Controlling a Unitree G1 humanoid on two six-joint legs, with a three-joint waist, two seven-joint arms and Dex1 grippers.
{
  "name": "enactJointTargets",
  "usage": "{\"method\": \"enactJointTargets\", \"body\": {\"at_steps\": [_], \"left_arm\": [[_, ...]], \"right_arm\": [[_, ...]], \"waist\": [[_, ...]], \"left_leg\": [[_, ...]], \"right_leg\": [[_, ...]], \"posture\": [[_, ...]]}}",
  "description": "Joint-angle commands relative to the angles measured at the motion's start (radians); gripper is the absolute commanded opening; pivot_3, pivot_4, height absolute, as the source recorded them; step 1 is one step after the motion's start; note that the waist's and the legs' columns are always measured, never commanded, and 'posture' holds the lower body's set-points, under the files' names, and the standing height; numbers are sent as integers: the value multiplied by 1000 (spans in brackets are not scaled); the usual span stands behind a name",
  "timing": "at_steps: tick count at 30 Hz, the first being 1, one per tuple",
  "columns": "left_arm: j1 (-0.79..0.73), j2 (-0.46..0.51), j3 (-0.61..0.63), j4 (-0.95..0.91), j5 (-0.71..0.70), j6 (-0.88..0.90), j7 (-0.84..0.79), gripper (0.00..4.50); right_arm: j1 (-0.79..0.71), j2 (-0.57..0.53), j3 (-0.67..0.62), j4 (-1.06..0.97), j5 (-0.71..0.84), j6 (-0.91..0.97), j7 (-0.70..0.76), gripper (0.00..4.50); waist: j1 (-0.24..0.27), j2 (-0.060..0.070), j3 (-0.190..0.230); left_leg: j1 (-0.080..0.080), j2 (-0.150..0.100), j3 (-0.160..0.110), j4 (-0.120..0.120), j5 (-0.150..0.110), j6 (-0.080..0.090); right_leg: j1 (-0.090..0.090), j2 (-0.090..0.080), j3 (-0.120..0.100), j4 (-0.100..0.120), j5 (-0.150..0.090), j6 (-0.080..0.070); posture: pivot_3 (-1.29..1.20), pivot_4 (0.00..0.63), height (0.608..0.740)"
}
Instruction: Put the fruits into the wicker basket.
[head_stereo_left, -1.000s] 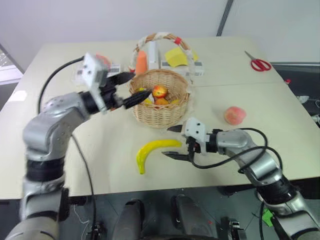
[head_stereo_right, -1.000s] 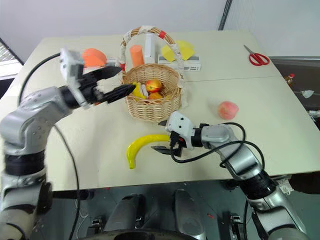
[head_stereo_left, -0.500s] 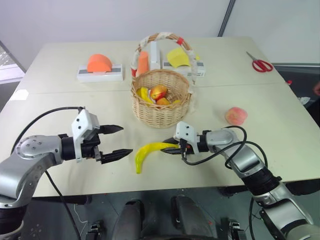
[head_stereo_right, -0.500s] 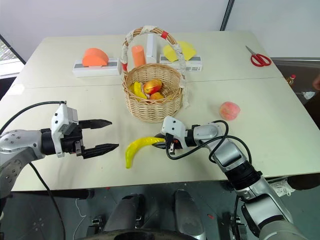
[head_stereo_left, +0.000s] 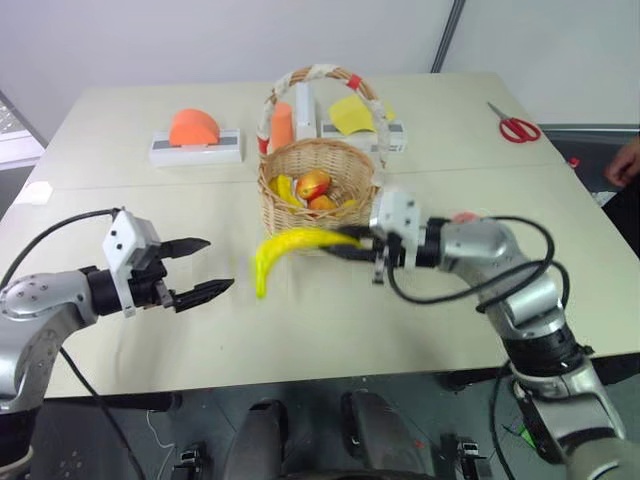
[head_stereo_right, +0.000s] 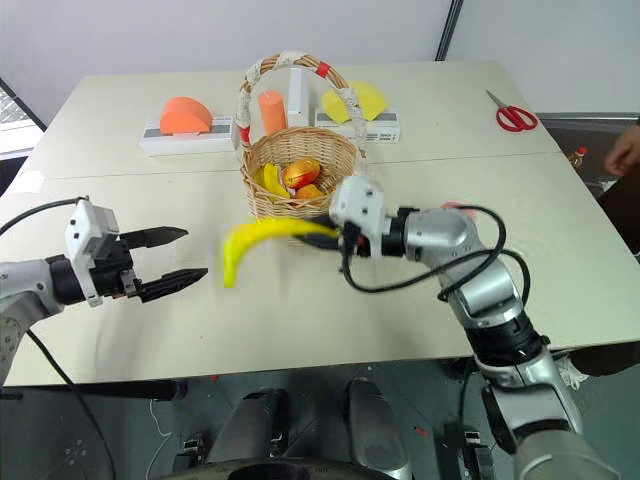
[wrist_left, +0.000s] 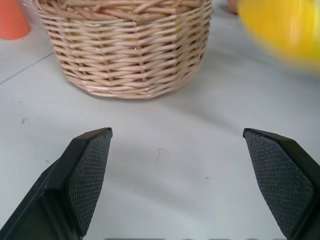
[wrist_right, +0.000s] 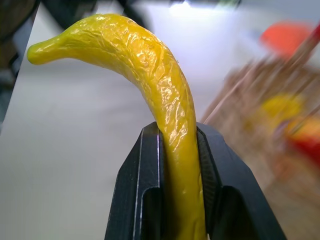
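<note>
My right gripper (head_stereo_left: 352, 246) is shut on one end of a long yellow banana (head_stereo_left: 288, 251) and holds it in the air, roughly level, just in front of the wicker basket (head_stereo_left: 318, 212). The right wrist view shows the banana (wrist_right: 160, 85) clamped between both fingers (wrist_right: 142, 165). Inside the basket lie another yellow fruit (head_stereo_left: 286, 188) and a red-yellow fruit (head_stereo_left: 315, 183). A pink peach (head_stereo_right: 456, 208) peeks out behind my right forearm. My left gripper (head_stereo_left: 215, 266) hangs open and empty low over the table, left of the basket, pointing toward it.
Behind the basket stand an orange half-round block (head_stereo_left: 195, 127), an orange cylinder (head_stereo_left: 283, 124) and a yellow block (head_stereo_left: 352, 113). Red scissors (head_stereo_left: 517, 128) lie at the far right. A person's hand (head_stereo_left: 625, 160) shows at the right edge.
My right gripper shut on the banana on the table and lifted it up toward the basket. My left arm drew back from the basket, down and to the left, still open.
</note>
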Motion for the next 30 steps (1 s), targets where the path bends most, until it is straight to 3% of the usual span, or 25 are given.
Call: {"method": "enactJointTargets", "body": {"at_steps": [1, 9, 16, 21, 25, 27, 30], "left_arm": [[-18, -21, 5, -39, -22, -16, 16, 4500], [-38, -83, -49, -85, -21, -9, 56, 4500], [-61, -123, -79, -125, -36, 3, 95, 4500], [-70, -131, -97, -141, -53, 4, 111, 4500], [-88, -136, -113, -144, -70, 11, 113, 4500], [-106, -145, -139, -142, -73, 10, 104, 4500], [-140, -170, -183, -133, -71, 9, 100, 4500]], "right_arm": [[-139, 48, -50, 47, -28, 104, -154, 321], [-274, 141, -13, 265, -133, 121, -305, 321], [-279, 172, -19, 268, -166, 90, -346, 3822], [-177, 64, -92, 56, -65, 88, -221, 3822], [-5, -84, -179, -85, 6, 118, -133, 3822], [142, -188, -237, -96, -16, 121, -116, 3822], [259, -234, -314, -43, -34, 128, -171, 3822]], "waist": [[0, 0, 0], [0, 0, 0], [-1, 0, 0], [6, 0, 0], [11, -1, 0], [14, -1, -1], [21, -1, 0]], "left_leg": [[0, 0, 0, 0, 0, 0], [-1, -1, 0, -2, 0, 0], [-2, 0, 0, -2, 0, 0], [-3, 0, 0, -2, 0, 0], [-4, -1, 0, -1, -1, 2], [-4, -2, 0, 0, -1, 2], [-3, -2, 2, 0, -1, 2]], "right_leg": [[0, 0, 0, 0, 0, 0], [-2, -2, 1, 0, 0, 0], [-3, -1, 1, 0, 0, -1], [-3, -1, 1, 0, 0, 0], [-3, -2, 0, -2, 0, 0], [-2, -2, 0, -2, 0, 0], [-1, 0, 0, -3, 0, 0]], "posture": [[0, 150, 740], [0, 150, 740], [0, 150, 740], [0, 150, 740], [0, 150, 740], [0, 150, 740], [0, 150, 740]]}}
